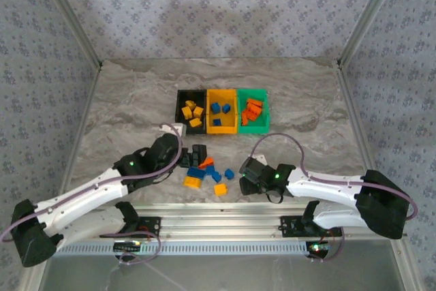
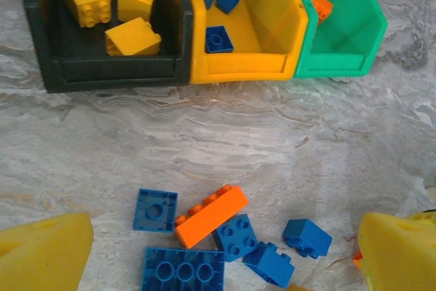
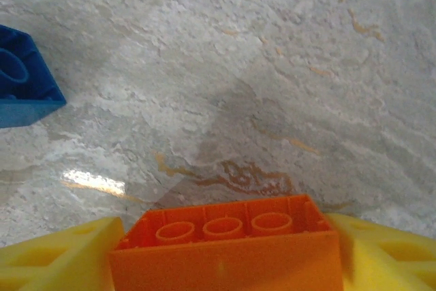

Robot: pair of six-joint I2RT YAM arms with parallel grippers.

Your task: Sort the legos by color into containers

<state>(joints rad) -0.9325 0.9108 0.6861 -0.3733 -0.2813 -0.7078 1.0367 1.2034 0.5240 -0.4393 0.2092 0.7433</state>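
On the left, the left pincer (image 1: pixel 196 154) is held wide open over the loose legos (image 2: pixel 235 236), and nothing is gripped by it. Blue bricks (image 2: pixel 184 270) and one long orange brick (image 2: pixel 210 216) are seen lying on the surface (image 2: pixel 272 141) there. Behind them, three bins are joined in a row. Yellow bricks (image 2: pixel 133 35) are kept in the black bin (image 2: pixel 116 76), blue ones in the yellow bin (image 2: pixel 238 66), and orange ones in the green bin (image 2: pixel 340 35). On the right, the right pincer (image 3: pixel 225 236) is closing on an orange lego (image 3: pixel 225 260), close to the surface. The step in hand is judged to be the carrying of this lego to the green bin. It should be held tight and flat, lifted higher than the bin walls, moved over the middle of the green bin, and only then let go. The open left pincer should be passed with care.
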